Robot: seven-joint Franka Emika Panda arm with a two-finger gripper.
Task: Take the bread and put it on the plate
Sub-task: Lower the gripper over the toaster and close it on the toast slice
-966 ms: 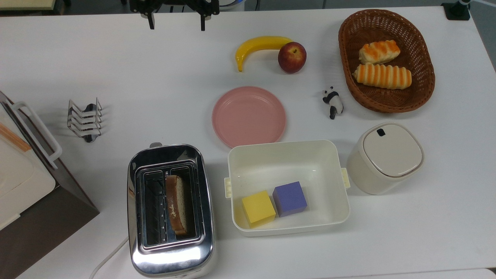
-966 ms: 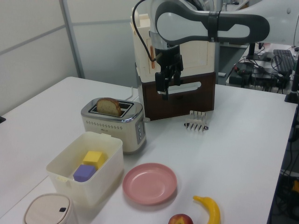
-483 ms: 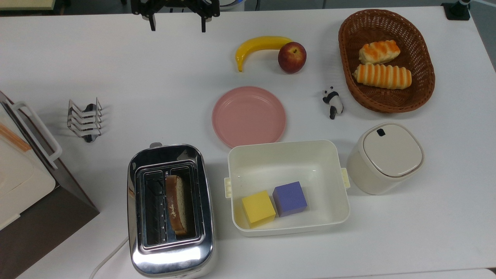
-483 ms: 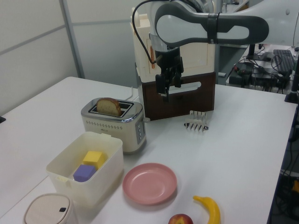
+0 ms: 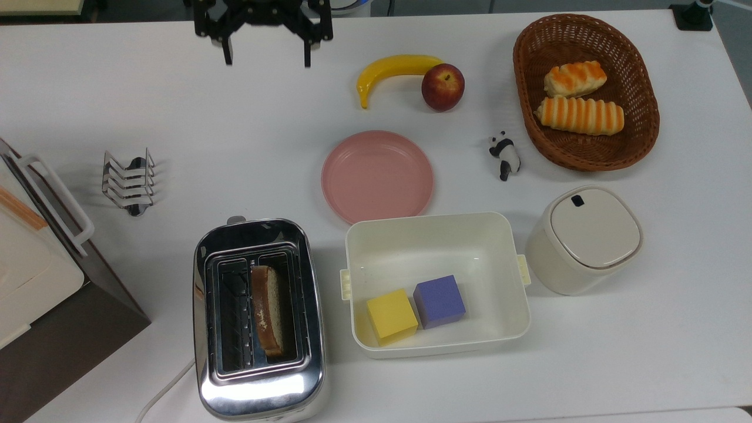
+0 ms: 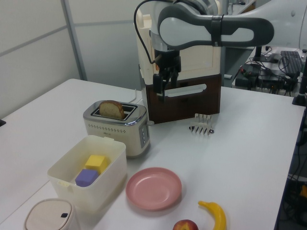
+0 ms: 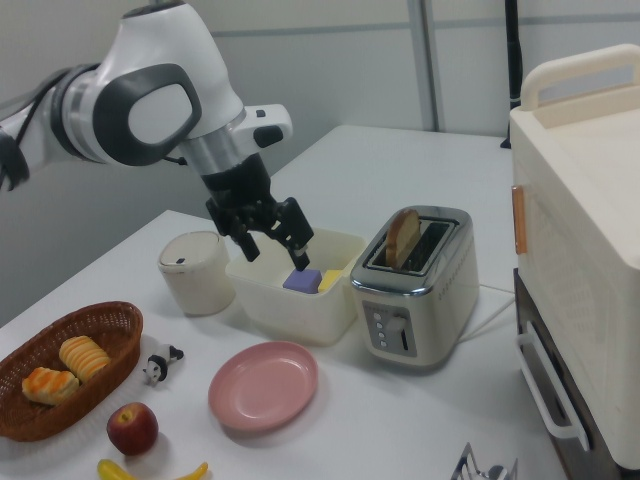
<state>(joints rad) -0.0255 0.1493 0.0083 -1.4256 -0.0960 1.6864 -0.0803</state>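
The bread [image 5: 267, 310] stands on edge in one slot of the chrome toaster [image 5: 258, 317], its rounded top poking up above the rim, as the right view shows. Just beside the toaster on the top view's right sits the white tub [image 5: 436, 283] with a yellow cube [image 5: 391, 316] and a purple cube [image 5: 439, 301] inside, and next to the tub, toward the top view's top, lies the pink plate [image 5: 377, 176], bare and waiting.

Our gripper [image 5: 265, 57] hangs high over the counter [image 5: 247, 135], well apart from the toaster, with the jaws spread wide and gripping nothing. So we judge we're in the approach.

To do it well, we want to swing over the slot and turn the wrist so the jaws straddle the thin slice across its flat faces, not its long edge. We come straight down onto the exposed top, close gently so the crumb doesn't crush, then lift vertically to clear the slot walls before carrying it over to the plate.
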